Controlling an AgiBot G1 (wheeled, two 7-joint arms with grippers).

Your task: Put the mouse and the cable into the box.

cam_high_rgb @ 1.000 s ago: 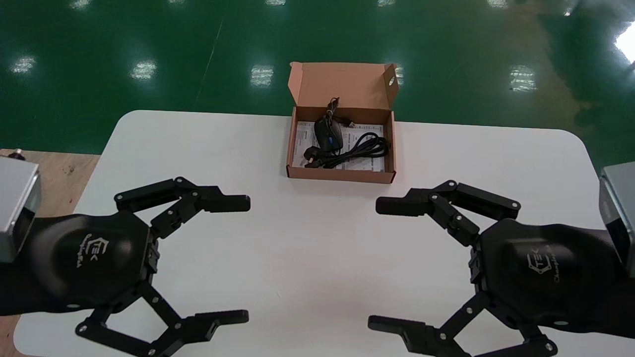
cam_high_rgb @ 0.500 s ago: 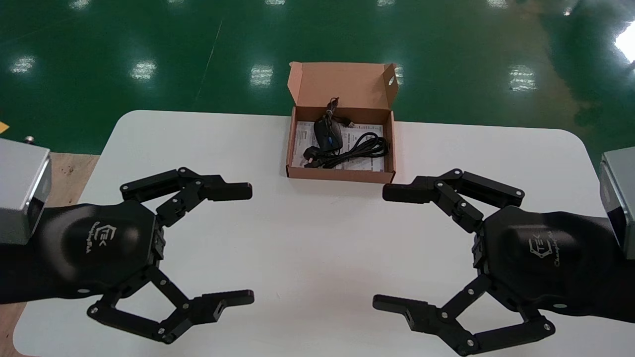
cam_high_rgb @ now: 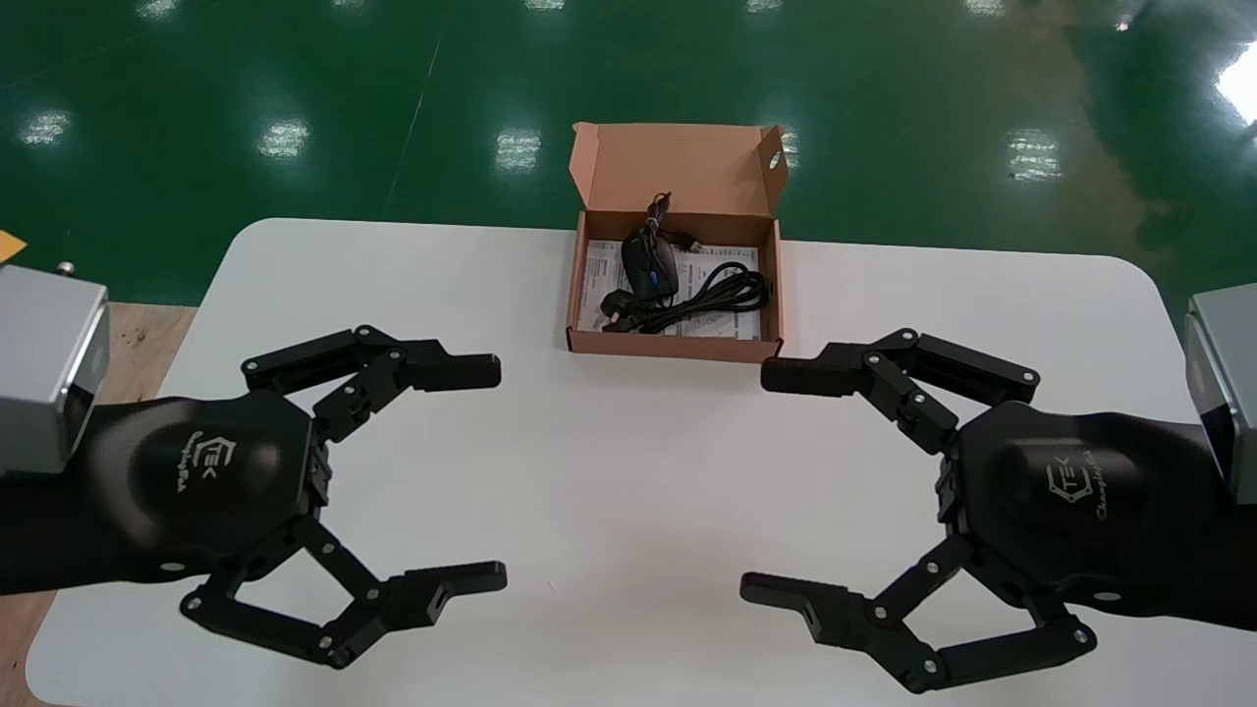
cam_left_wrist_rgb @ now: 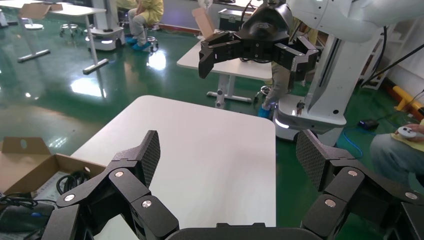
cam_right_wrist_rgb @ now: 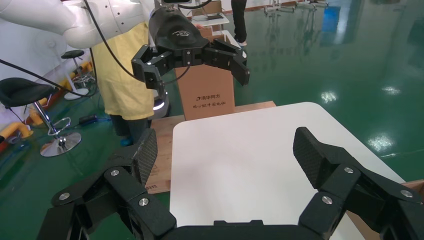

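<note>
Hovering above the table [cam_high_rgb: 609, 432], left pincer [cam_high_rgb: 498, 475] and right pincer [cam_high_rgb: 756, 483] gape wide (mouse [cam_high_rgb: 650, 265], cable [cam_high_rgb: 725, 289] inside box [cam_high_rgb: 678, 347]).

The floor [cam_high_rgb: 245, 79] is glossy dark green and it mirrors the ceiling lamps as pale spots [cam_high_rgb: 284, 137]. A white table [cam_high_rgb: 609, 462] with rounded corners stands on it, and a wooden platform [cam_high_rgb: 128, 339] lies beside its left end. In the left wrist view another table [cam_left_wrist_rgb: 70, 11] stands far behind. The right wrist view shows a black stool [cam_right_wrist_rgb: 17, 90] and a tall brown carton [cam_right_wrist_rgb: 207, 95].
</note>
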